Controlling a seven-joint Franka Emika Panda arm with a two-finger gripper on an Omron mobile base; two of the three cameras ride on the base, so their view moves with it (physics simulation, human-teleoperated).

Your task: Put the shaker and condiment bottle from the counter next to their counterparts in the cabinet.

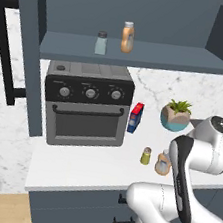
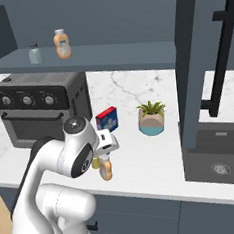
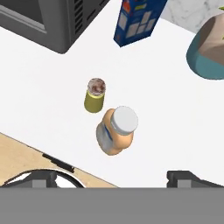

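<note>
While your gripper [image 3: 113,177] hung open above the worktop [image 1: 85,165], the condiment bottle [image 3: 114,131] stood upright near its front edge, the shaker [image 3: 95,95] just beside it. Both counterparts [image 1: 114,39] occupied the cabinet [image 1: 142,55] shelf.

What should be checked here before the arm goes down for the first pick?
1. Hand empty, fingers apart: ok.
2. Bottle upright on the counter, roughly centred between the fingers: ok.
3. Shaker upright, close beside the bottle; clearance for a finger: cannot tell.
4. Free shelf space in the cabinet beside the grey shaker and orange bottle: ok.
5. Blue box and plant pot clear of the descent: ok.
</note>
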